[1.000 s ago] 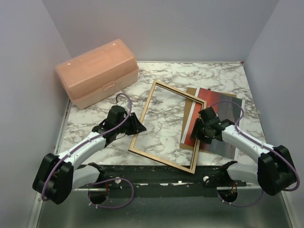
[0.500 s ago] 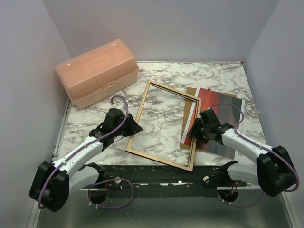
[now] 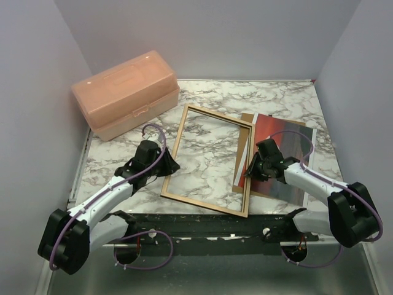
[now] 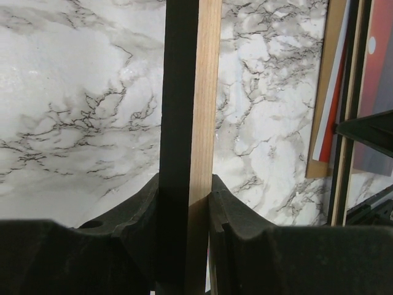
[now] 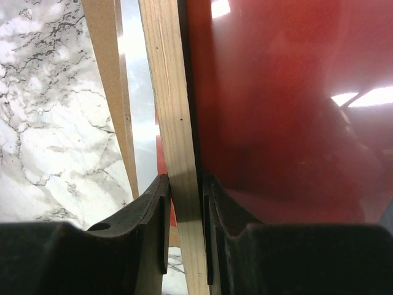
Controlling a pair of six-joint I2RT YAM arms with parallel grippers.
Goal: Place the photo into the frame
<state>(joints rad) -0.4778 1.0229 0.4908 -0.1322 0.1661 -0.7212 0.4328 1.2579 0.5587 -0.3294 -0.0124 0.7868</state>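
Note:
The frame (image 3: 209,117) is held between both grippers, tan wood side up, over the marble table. My left gripper (image 3: 169,165) is shut on its left rail (image 4: 187,123). My right gripper (image 3: 249,171) is shut on its right rail (image 5: 175,135). The photo (image 3: 291,150), red-orange with a white border, lies face up at the right on a brown backing board (image 3: 247,120). In the right wrist view the photo (image 5: 288,110) fills the area right of the rail. In the left wrist view the photo (image 4: 377,74) and the board (image 4: 334,61) show at the far right.
A peach plastic toolbox (image 3: 126,92) stands at the back left. Grey walls close in the table on three sides. A dark rail (image 3: 202,222) runs along the near edge by the arm bases.
Both arms have carried the frame to the left and slightly turned it; its right rail still lies over the photo's left part.

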